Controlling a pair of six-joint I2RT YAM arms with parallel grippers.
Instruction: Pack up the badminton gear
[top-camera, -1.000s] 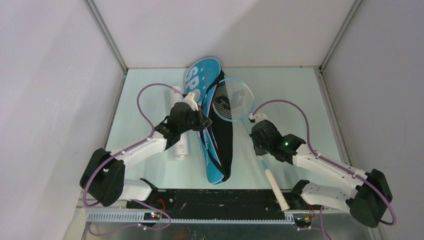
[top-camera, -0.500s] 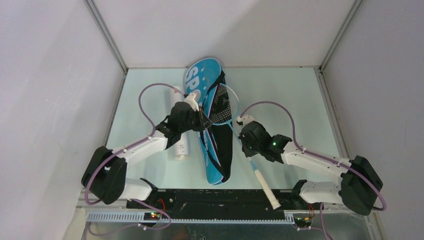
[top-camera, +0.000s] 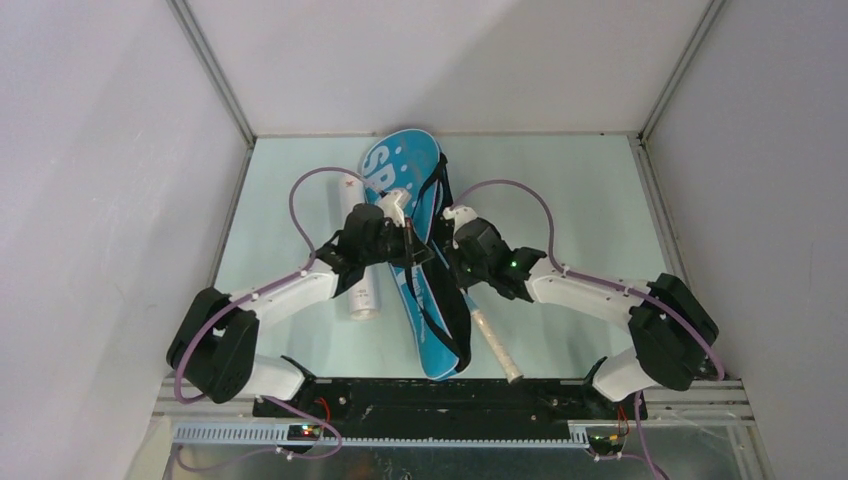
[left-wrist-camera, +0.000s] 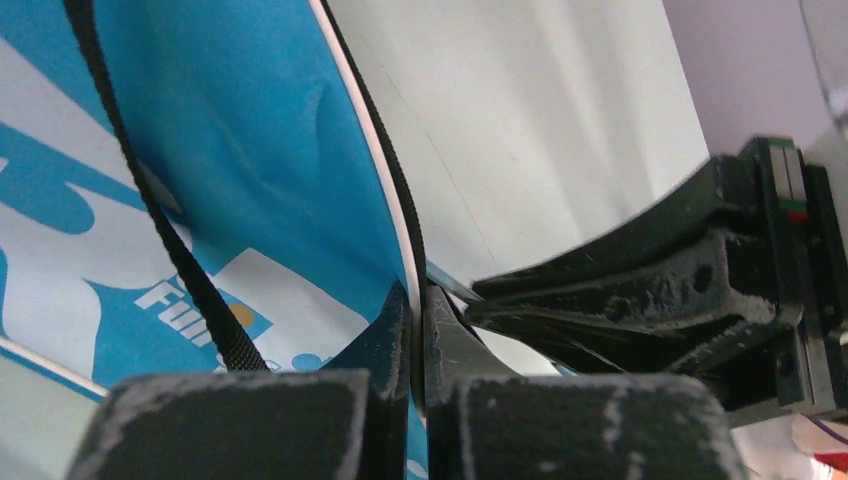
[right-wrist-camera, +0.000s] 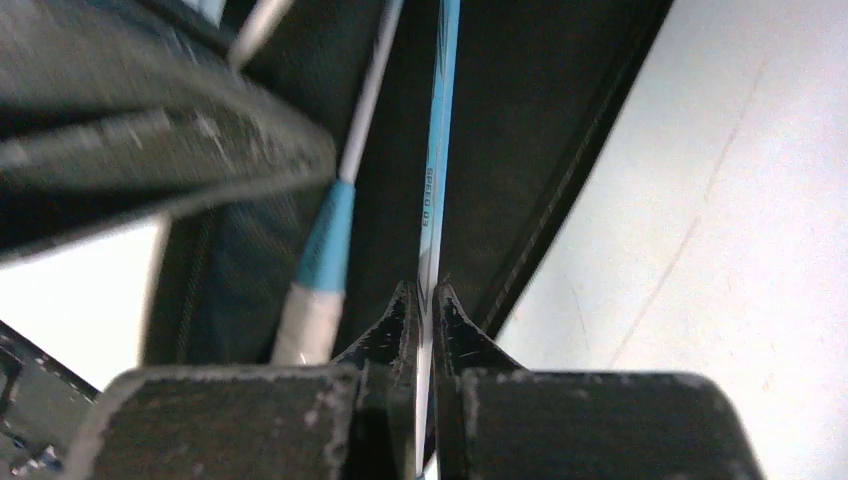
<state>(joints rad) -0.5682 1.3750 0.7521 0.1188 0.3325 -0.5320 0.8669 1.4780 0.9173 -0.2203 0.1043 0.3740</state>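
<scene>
The blue "SPORT" bag (top-camera: 395, 165) lies lengthways in the middle of the table. My left gripper (top-camera: 407, 245) is shut on the bag's open edge, pinching the white-piped rim (left-wrist-camera: 417, 300) and holding the flap up. My right gripper (top-camera: 455, 252) is shut on the thin blue shaft (right-wrist-camera: 440, 120) of a racket. Its head is hidden inside the bag and its cream handle (top-camera: 495, 345) sticks out toward the near right. A second racket's cream handle (right-wrist-camera: 310, 310) lies inside the bag's black interior. The long white tube (top-camera: 364, 295) lies left of the bag. No shuttlecocks show.
The pale green table (top-camera: 580, 200) is walled on three sides. A black rail (top-camera: 430, 395) runs along the near edge. The bag's black strap (left-wrist-camera: 150, 200) lies across its blue face. The two grippers are close together over the bag's opening.
My right gripper has moved left with the racket, and the racket head has gone from beside the bag into its opening. My left gripper stayed shut on the bag's edge, shifting slightly right.
</scene>
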